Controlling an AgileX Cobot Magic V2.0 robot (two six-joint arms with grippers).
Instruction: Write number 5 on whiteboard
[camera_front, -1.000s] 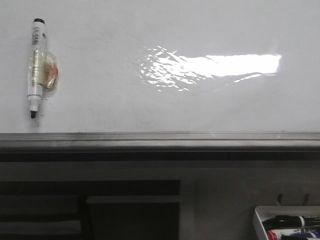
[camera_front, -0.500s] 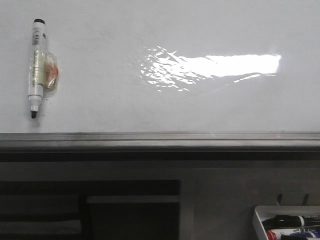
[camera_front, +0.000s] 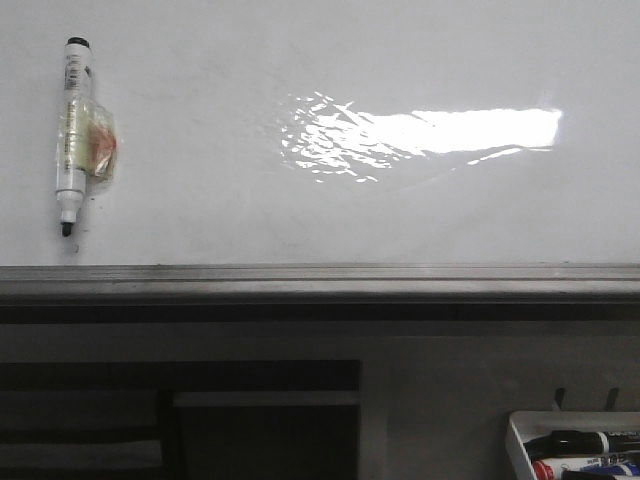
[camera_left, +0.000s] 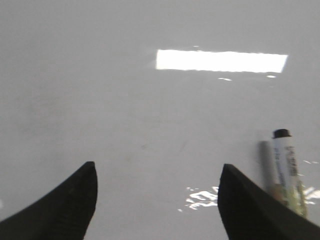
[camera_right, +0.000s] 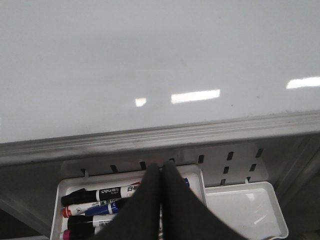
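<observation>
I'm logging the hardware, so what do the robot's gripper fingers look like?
Only the fingers show. The left gripper has two black, finely textured fingers tapering to rounded tips. The right gripper has smooth matte black fingers, likewise tapered. No cables or markings are visible.

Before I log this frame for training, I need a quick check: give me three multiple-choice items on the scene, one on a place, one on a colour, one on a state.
1. Where is the lone marker?
A. on the whiteboard, far left
B. in the tray
C. in a gripper

2. What colour is its exposed tip?
A. red
B. black
C. green

3. How is the left gripper?
A. shut on a marker
B. shut, empty
C. open, empty

Answers: 1 A, the front view shows it stuck to the board; 2 B, the tip is dark; 3 C, its fingers stand wide apart with only board between.
</observation>
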